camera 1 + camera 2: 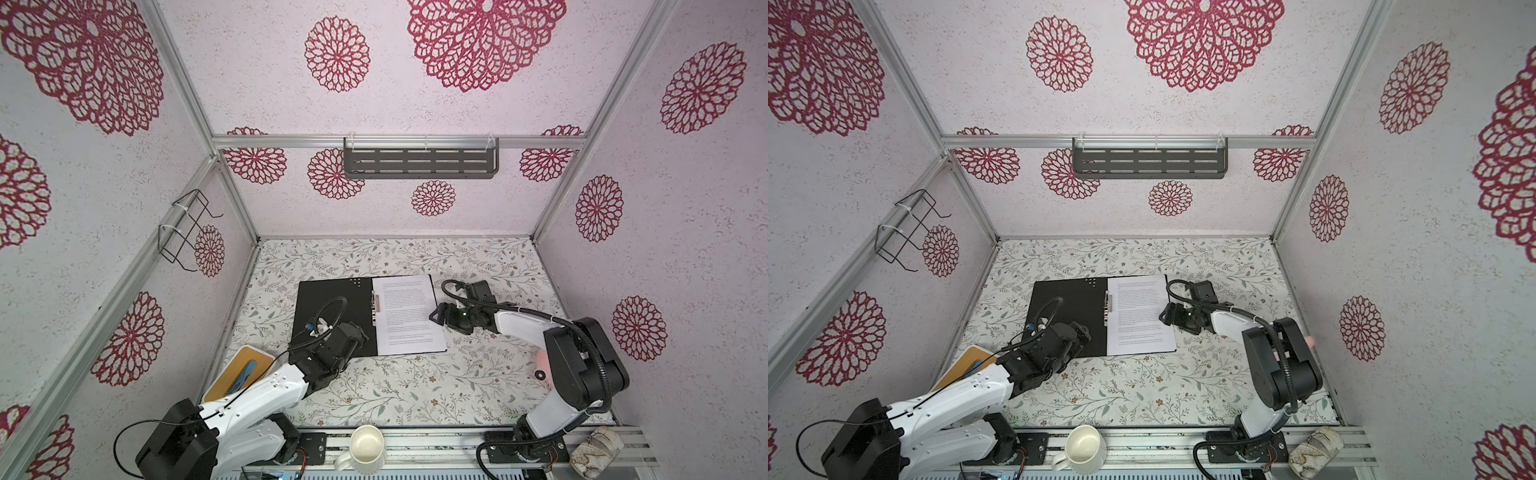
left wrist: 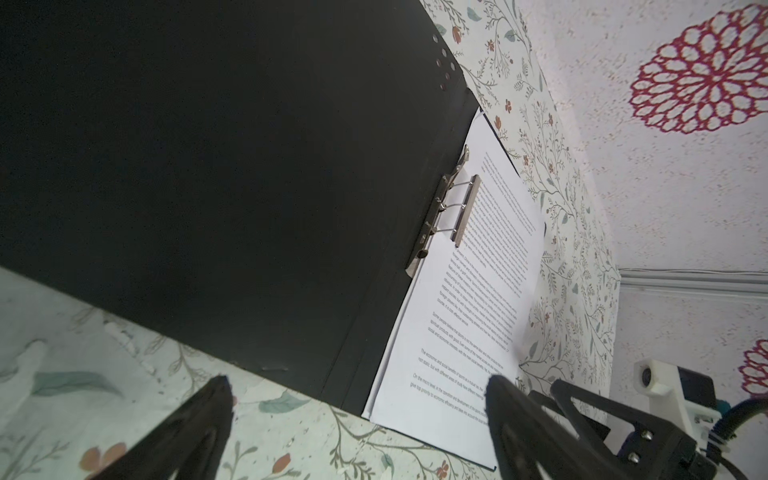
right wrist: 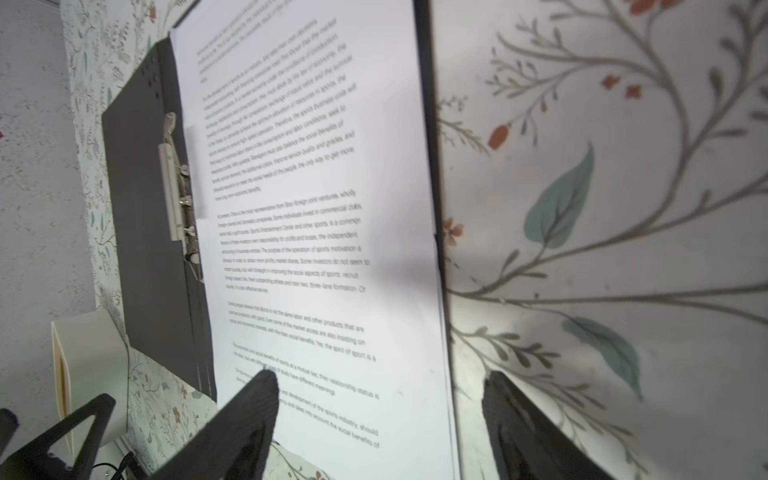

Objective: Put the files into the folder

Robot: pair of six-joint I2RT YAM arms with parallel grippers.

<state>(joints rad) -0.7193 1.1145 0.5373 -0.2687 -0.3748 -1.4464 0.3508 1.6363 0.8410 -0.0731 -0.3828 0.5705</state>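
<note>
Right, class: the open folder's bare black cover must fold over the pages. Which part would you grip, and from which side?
Grip the black cover at its free outer edge, farthest from the metal clip, coming in low from the left with the open left end effector. The cover lies flat on the table, hinged at the clip side, so probably only that edge lifts.

files [image 1: 409, 316]: only the top sheet shows; anything under it is hidden, count unknown. Print is too small to read in both top views and smeared in the right wrist view. folder [image 1: 324, 289] lies open, outer face hidden; the left wrist view crops it at the frame edge. left gripper [image 2: 357, 380]: black on black in both top views, jaws unreadable there. Board [image 1: 239, 361] is half under the left arm. Pink thing [image 1: 540, 361] behind the right arm, can't identify.
</note>
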